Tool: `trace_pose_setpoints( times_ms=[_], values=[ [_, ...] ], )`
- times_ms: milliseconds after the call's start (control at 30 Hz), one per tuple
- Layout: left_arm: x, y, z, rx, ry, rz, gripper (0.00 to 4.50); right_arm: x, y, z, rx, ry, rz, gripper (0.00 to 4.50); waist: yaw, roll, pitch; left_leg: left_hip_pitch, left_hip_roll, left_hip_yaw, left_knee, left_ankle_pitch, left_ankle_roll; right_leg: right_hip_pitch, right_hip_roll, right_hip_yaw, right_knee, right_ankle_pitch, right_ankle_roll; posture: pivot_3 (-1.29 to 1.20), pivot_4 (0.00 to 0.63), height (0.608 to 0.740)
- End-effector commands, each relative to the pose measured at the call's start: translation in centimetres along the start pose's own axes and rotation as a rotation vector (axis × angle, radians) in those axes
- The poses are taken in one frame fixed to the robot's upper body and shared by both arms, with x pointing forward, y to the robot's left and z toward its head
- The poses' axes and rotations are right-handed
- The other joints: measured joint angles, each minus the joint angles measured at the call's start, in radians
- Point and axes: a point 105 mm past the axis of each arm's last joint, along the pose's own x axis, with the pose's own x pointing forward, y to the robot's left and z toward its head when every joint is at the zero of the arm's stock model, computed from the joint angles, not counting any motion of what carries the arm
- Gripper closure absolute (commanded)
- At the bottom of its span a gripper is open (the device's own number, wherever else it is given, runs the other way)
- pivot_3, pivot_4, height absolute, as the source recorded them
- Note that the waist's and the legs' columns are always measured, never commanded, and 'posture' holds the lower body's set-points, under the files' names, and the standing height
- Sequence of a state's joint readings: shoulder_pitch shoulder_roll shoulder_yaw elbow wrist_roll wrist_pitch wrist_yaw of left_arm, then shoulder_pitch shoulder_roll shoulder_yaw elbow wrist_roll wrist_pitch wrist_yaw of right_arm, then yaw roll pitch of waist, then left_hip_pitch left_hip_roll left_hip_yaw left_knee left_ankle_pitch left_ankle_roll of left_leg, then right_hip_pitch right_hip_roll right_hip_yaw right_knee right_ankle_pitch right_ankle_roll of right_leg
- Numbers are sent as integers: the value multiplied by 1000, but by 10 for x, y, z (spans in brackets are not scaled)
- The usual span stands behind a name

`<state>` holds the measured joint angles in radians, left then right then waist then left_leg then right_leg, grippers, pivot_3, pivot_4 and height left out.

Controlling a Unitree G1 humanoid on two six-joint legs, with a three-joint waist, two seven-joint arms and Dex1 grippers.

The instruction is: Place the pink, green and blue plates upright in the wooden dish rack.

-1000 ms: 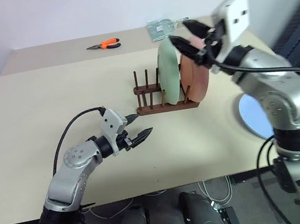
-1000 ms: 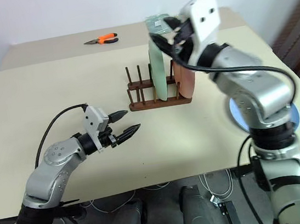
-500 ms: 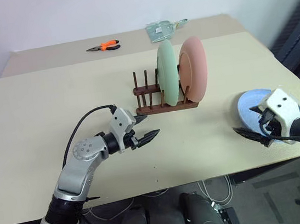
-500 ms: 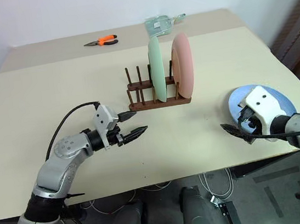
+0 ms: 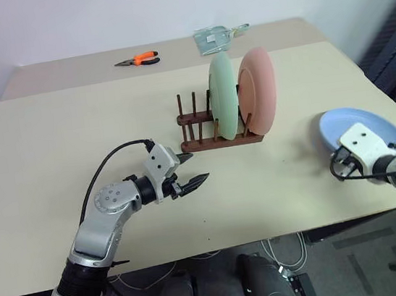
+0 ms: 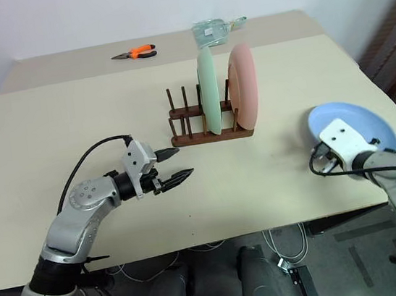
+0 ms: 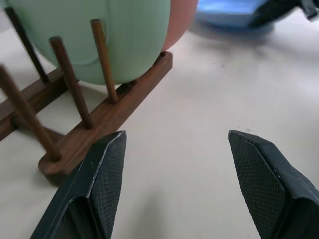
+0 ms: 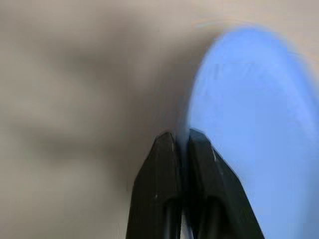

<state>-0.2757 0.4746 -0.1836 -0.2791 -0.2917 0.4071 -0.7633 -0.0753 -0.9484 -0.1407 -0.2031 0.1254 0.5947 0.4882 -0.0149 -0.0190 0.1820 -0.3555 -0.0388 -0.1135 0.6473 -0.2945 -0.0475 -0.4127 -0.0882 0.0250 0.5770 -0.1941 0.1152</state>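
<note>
The round, matte light blue plate (image 6: 351, 126) is starting to tilt up off the beige table (image 6: 56, 123), just ahead of the right gripper (image 8: 180, 141), whose black fingers are pressed together at its near rim, seemingly on the rim's edge to lift it. Well beyond that gripper, the pale mint green plate (image 6: 209, 90) and salmon pink plate (image 6: 243, 86) stand upright between the dark brown wooden dish rack's (image 6: 190, 128) pegs. The left gripper (image 5: 191, 176) hovers spread and empty beside the rack's vacant end, probably to steady it.
</note>
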Motion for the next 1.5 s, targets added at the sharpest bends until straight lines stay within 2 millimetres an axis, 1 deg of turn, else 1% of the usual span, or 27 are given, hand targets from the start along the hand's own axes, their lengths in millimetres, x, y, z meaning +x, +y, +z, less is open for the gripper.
trace_pose_setpoints(
  times_ms=[33, 67, 133, 200, 233, 267, 300, 367, 400, 433, 500, 533, 600, 700, 733, 800, 867, 1000, 1200, 1300, 1400, 1433, 1467, 1500],
  values=[
    [-1, -1, 8, 31, -19, -3, 1135, -22, -58, 79, -79, -298, -248, 4430, -2, 2, 1, -1, 0, 0, 0, 0, 0, -1, 0, 0, 0, 0, 0, 0, 150, 740],
    [-1, -1, 8, 31, -18, -3, 1135, -29, -66, 100, -69, -380, -273, 4430, -3, 4, 2, 0, 0, 1, 0, 0, 0, -1, 0, 0, 1, 0, 0, 0, 150, 740],
    [-1, 0, 7, 30, -17, -2, 1135, -44, -76, 139, -11, -546, -288, 4430, 1, 4, 3, 0, 0, 0, 0, 0, 0, -1, 0, 0, 1, 0, 0, 0, 150, 740],
    [-1, 1, 7, 28, -18, 5, 1135, -73, -79, 202, 135, -836, -222, 4430, 1, 3, 3, 0, 1, -2, -1, 0, 0, -1, 1, 0, 0, 0, 0, 0, 150, 740],
    [-1, 2, 7, 26, -17, 10, 1135, -88, -76, 227, 187, -955, -162, 4430, -3, 3, 3, -1, 0, -2, -1, 0, 0, -1, 1, 0, 0, 1, 0, 0, 150, 740],
    [-1, 3, 7, 26, -18, 15, 1135, -102, -63, 253, 258, -1074, -29, 4430, -3, 4, 3, 0, 1, -1, -1, 0, 0, -1, 1, 0, 1, 1, 0, 0, 150, 740],
    [-1, 4, 7, 24, -19, 19, 1135, -111, -51, 269, 302, -1145, 84, 4430, -2, 4, 3, 0, 1, -2, -1, 0, 0, -1, 1, 0, 1, 1, -2, 0, 150, 740],
    [-2, 6, 6, 22, -19, 25, 1135, -121, -37, 285, 346, -1205, 212, 4430, 6, 3, 2, 0, 1, -4, -2, 0, 0, -1, 2, -2, 1, 3, -4, 0, 150, 740],
    [-4, 10, 5, 22, -16, 42, 1135, -124, -22, 300, 421, -1253, 321, 4430, 10, 1, 1, -1, 1, -5, -2, 0, 0, 0, 2, -3, 1, 3, -4, 0, 150, 740],
    [-6, 14, 4, 22, -12, 61, 1135, -126, -8, 313, 502, -1290, 433, 4430, 3, 0, 0, -1, 1, -6, -2, 0, 0, 0, 1, -4, 0, 2, -4, 0, 150, 740],
    [-11, 22, 2, 27, -1, 94, 1135, -128, 18, 332, 664, -1310, 643, 4430, 1, 0, 1, -1, 0, -5, -1, 0, 0, 0, 1, -2, 1, 3, -5, 0, 150, 740],
    [-14, 25, 1, 28, 3, 106, 1135, -125, 27, 336, 746, -1292, 721, 4430, -1, 1, 1, -1, 0, -5, -1, 0, 0, -1, 1, -2, 1, 3, -5, 0, 150, 740],
    [-19, 30, 0, 29, 10, 128, 1135, -112, 46, 341, 895, -1212, 819, 4430, 0, 1, 1, -1, 1, -5, -1, 0, 0, -3, 1, -2, 3, 3, -4, 0, 150, 740],
    [-28, 34, -3, 23, 24, 158, 1135, -86, 76, 336, 993, -1048, 892, 4430, 3, 0, 0, -3, 0, -5, -2, 0, 0, -5, 1, -2, 5, 5, -2, 0, 150, 740],
    [-31, 34, -3, 21, 28, 163, 1135, -79, 82, 334, 1019, -1002, 905, 4430, 2, 0, 0, -3, 0, -5, -2, 0, 0, -5, 1, -2, 5, 5, -2, 0, 150, 740],
    [-34, 33, -5, 19, 33, 166, 1135, -66, 88, 330, 1054, -943, 883, 4430, 1, 1, 0, -2, 0, -4, -2, 0, 0, -5, 1, -1, 4, 5, -2, 0, 150, 740],
    [-37, 33, -5, 19, 36, 169, 1135, -60, 91, 327, 1062, -913, 865, 4430, 1, 1, 0, -3, 0, -3, -2, 0, 0, -6, 1, -1, 4, 4, -4, 0, 150, 740],
    [-40, 33, -8, 17, 48, 183, 1135, -37, 101, 317, 1157, -794, 831, 4430, -5, 1, 0, -2, 1, -3, -3, 0, 0, -7, 2, -1, 5, 4, -3, 0, 150, 740],
    [-38, 33, -7, 18, 43, 182, 1135, -18, 105, 310, 1209, -716, 776, 4430, -6, 1, 0, -2, 1, -3, -3, 0, 0, -7, 2, -1, 5, 4, -3, 0, 150, 740],
    [-38, 33, -7, 19, 43, 182, 1135, -13, 105, 309, 1196, -708, 759, 4430, -6, 1, 0, -2, 1, -3, -3, 0, 0, -7, 2, -1, 5, 4, -3, 0, 150, 740],
    [-37, 34, -7, 22, 42, 182, 1135, -11, 103, 310, 1160, -721, 731, 3478, -6, 2, 0, -2, 1, -3, -3, 0, 0, -7, 2, -1, 5, 4, -3, 0, 150, 740],
    [-37, 34, -7, 22, 42, 182, 1135, -11, 102, 311, 1114, -734, 701, 3089, -6, 2, 0, -2, 1, -3, -3, 0, 0, -7, 2, -1, 5, 4, -3, 0, 150, 740],
    [-37, 33, -6, 22, 41, 182, 1135, -11, 101, 311, 1053, -750, 661, 2497, -6, 1, 0, -2, 1, -3, -3, 0, 0, -7, 2, -1, 5, 4, -3, 0, 150, 740],
    [-37, 33, -6, 22, 41, 182, 1135, -11, 99, 312, 988, -772, 619, 2031, -5, 1, 0, -2, 1, -3, -3, 0, 0, -7, 2, -1, 5, 4, -3, 0, 150, 740]
  ],
)
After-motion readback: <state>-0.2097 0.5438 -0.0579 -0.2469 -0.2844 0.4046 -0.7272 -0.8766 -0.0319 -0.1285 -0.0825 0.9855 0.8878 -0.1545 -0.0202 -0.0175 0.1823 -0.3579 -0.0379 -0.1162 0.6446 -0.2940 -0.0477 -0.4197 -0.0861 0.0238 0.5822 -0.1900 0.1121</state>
